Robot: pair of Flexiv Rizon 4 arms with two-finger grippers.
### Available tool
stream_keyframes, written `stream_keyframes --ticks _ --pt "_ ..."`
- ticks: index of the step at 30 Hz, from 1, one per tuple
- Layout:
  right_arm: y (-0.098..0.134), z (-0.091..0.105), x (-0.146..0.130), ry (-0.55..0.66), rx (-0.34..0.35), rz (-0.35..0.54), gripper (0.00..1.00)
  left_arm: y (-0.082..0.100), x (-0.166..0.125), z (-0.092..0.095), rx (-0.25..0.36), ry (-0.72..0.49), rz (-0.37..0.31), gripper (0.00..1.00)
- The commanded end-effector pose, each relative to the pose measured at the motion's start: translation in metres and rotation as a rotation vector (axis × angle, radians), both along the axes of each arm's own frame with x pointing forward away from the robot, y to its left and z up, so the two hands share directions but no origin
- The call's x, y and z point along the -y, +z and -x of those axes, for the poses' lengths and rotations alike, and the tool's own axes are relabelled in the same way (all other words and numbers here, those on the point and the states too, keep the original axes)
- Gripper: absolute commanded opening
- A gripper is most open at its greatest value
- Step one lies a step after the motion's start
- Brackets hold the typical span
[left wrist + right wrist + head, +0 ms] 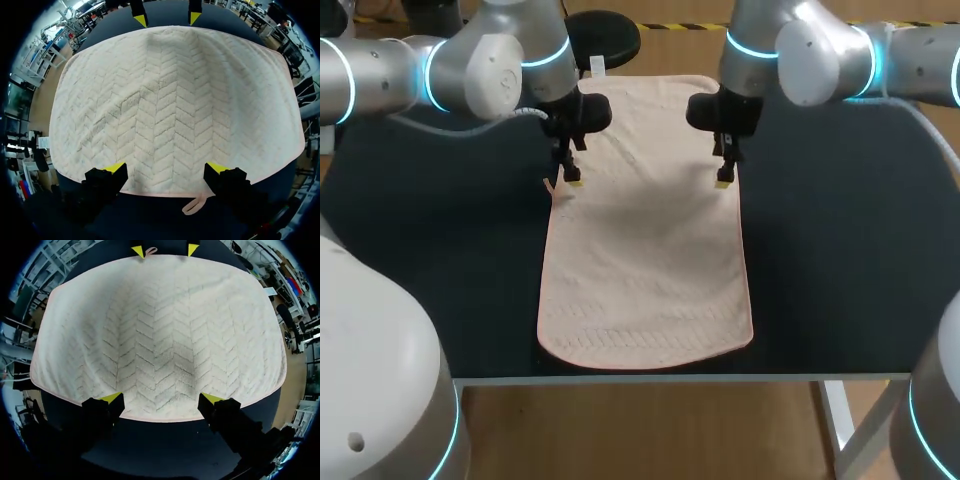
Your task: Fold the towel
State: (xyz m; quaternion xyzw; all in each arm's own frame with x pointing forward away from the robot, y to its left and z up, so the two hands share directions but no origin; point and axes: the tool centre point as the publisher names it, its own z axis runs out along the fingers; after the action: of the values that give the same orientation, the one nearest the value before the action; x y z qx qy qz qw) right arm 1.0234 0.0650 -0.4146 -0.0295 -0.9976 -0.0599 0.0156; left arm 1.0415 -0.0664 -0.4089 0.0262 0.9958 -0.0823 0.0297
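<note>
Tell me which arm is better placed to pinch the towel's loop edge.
Left: the left gripper sits open over that towel edge, the loop beside it; the right gripper is open at the opposite edge.

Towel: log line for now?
towel flat, unfolded | left fingers open at left edge | right fingers open at right edge | fold not begun

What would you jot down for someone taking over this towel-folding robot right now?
The left gripper is open, its fingers both just inside the towel's left long edge, next to the small loop.
The right gripper is open, its fingers both just inside the opposite long edge.
The towel lies spread flat, lengthwise on the dark table.
Done: both grippers are placed at the edges; no fold shows.
Left: close on both edges, probably, then make the fold.
</note>
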Motion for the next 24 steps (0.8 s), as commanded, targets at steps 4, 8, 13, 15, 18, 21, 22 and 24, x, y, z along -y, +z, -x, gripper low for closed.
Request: stream_keyframes --ticks 4,8,13,15,18,21,22,24 --pt "-0.013 -0.009 -0.003 -0.026 -0.008 0.021 1.00 -0.010 0.004 -0.004 0.001 -0.004 -0.016 1.00" --pt "-0.015 -0.008 -0.004 -0.026 -0.010 0.021 1.00 -0.015 0.003 -0.003 -0.006 -0.004 -0.019 1.00" --pt "-0.017 -0.007 -0.004 -0.016 -0.012 0.015 1.00 -0.022 0.003 -0.001 -0.024 -0.007 -0.032 1.00" --pt "-0.018 -0.006 -0.005 -0.013 -0.012 0.015 1.00 -0.025 0.003 0.000 -0.030 -0.007 -0.035 1.00" --pt "-0.020 -0.006 -0.004 -0.009 -0.010 0.010 1.00 -0.028 0.003 -0.001 -0.038 -0.005 -0.037 1.00" --pt "-0.022 -0.006 -0.004 0.001 -0.005 0.008 1.00 -0.032 0.003 -0.003 -0.043 -0.004 -0.040 1.00" --pt "-0.022 -0.005 -0.004 0.003 -0.005 0.007 1.00 -0.033 0.002 -0.004 -0.044 -0.003 -0.042 1.00" --pt "-0.024 -0.005 -0.004 0.008 -0.005 0.008 1.00 -0.033 0.002 -0.006 -0.045 -0.001 -0.043 1.00"
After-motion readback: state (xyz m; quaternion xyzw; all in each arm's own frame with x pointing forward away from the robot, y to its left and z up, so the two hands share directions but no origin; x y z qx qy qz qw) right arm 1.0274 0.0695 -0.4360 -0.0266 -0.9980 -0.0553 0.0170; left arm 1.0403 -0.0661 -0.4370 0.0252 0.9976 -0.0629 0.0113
